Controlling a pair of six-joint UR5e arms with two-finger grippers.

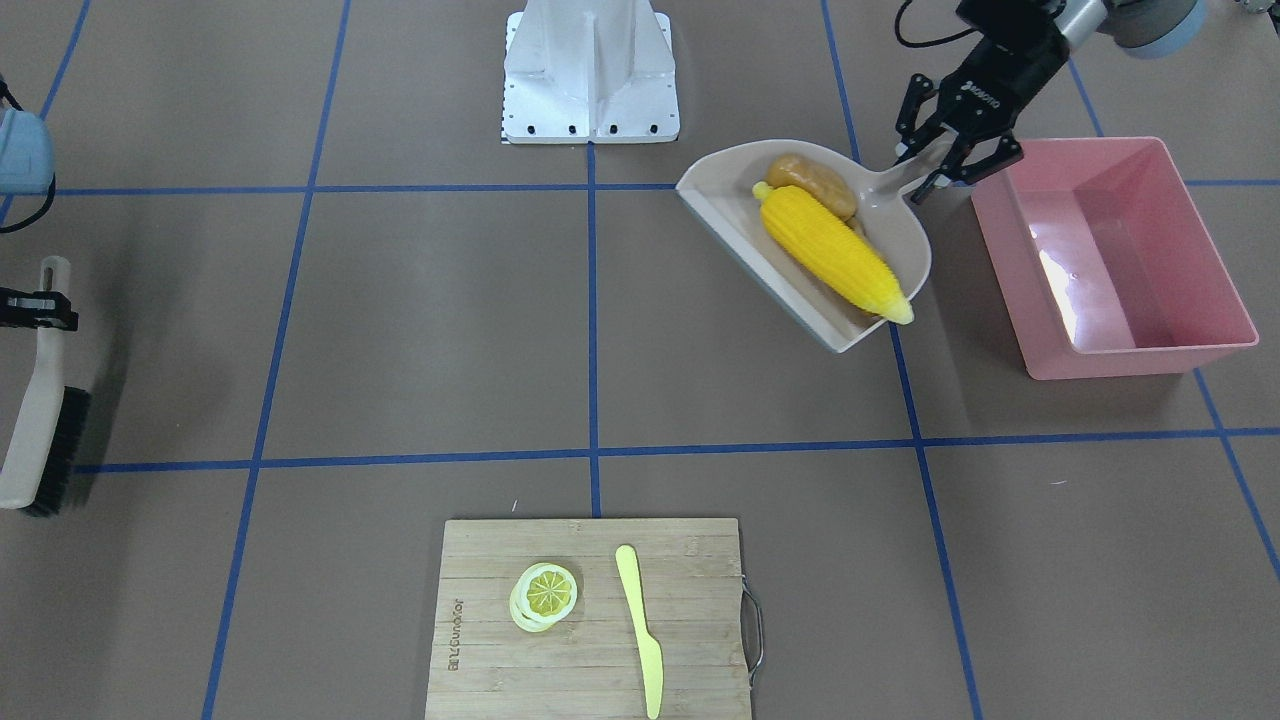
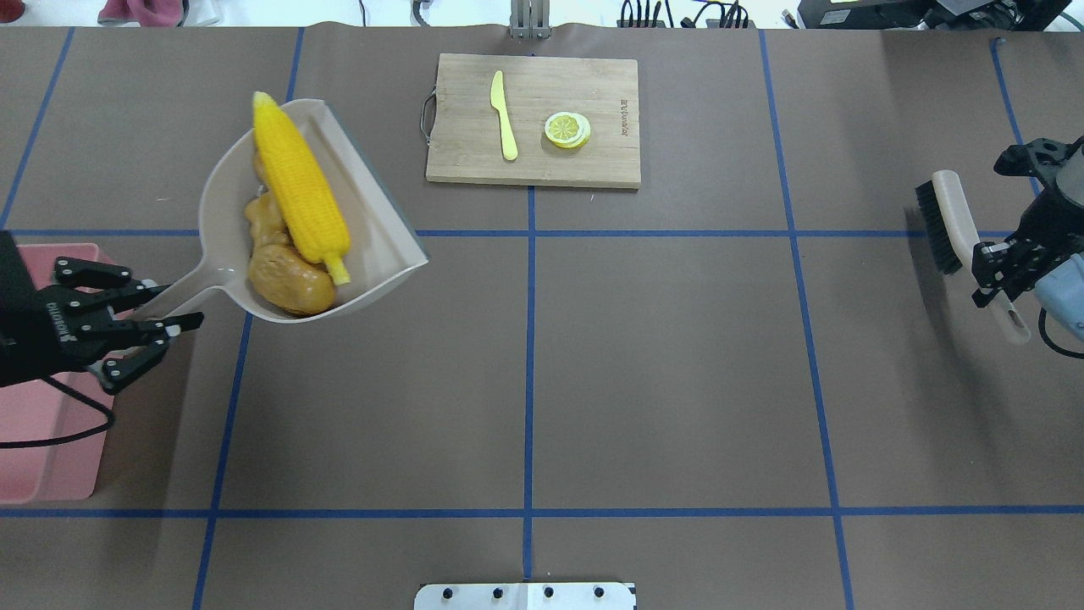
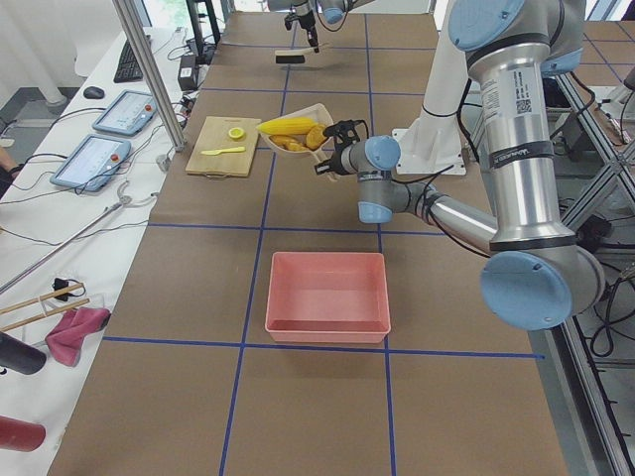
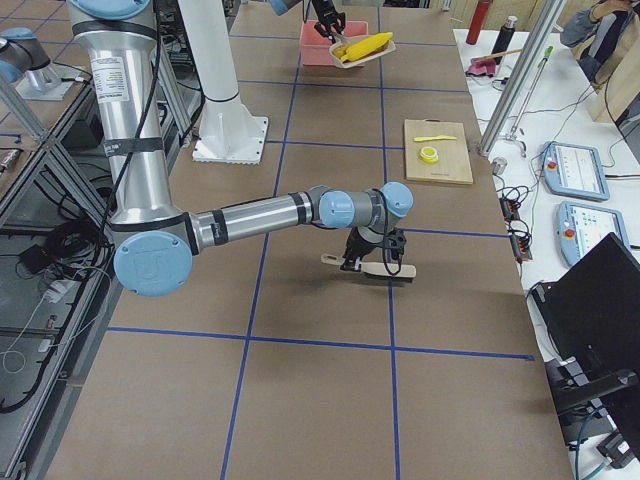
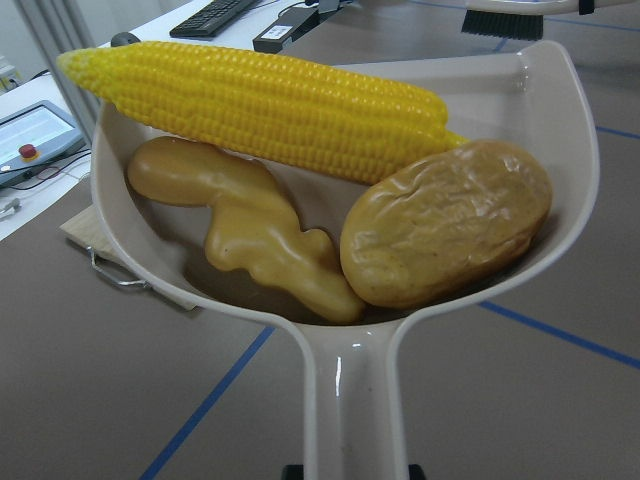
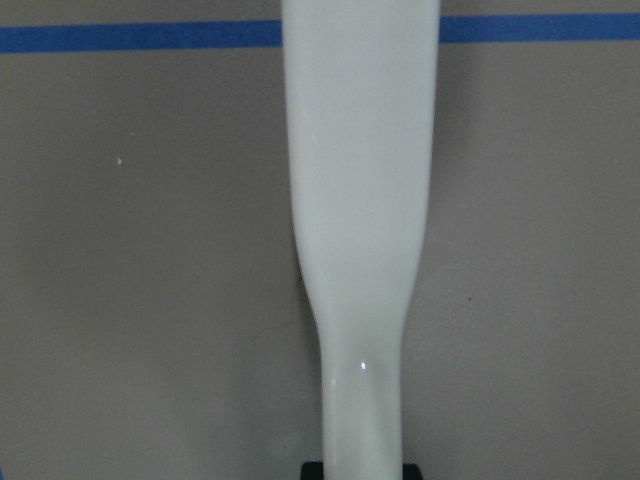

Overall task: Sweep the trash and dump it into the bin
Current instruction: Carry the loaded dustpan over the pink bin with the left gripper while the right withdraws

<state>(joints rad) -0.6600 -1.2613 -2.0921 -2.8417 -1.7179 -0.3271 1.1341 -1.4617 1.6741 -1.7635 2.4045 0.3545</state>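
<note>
Your left hand [image 2: 165,322] is clamping the dustpan [image 2: 373,229] handle, holding the trash [image 2: 301,191] beside the bin [image 2: 51,457], pan pointing away.

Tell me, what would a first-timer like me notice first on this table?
Most likely the dustpan, held by its handle in the left tool, with a bright yellow corn cob, a potato and a ginger root lying in it. Beside it stands an empty pink tub. At the other end of the table, the right tool grips a hand brush.
</note>
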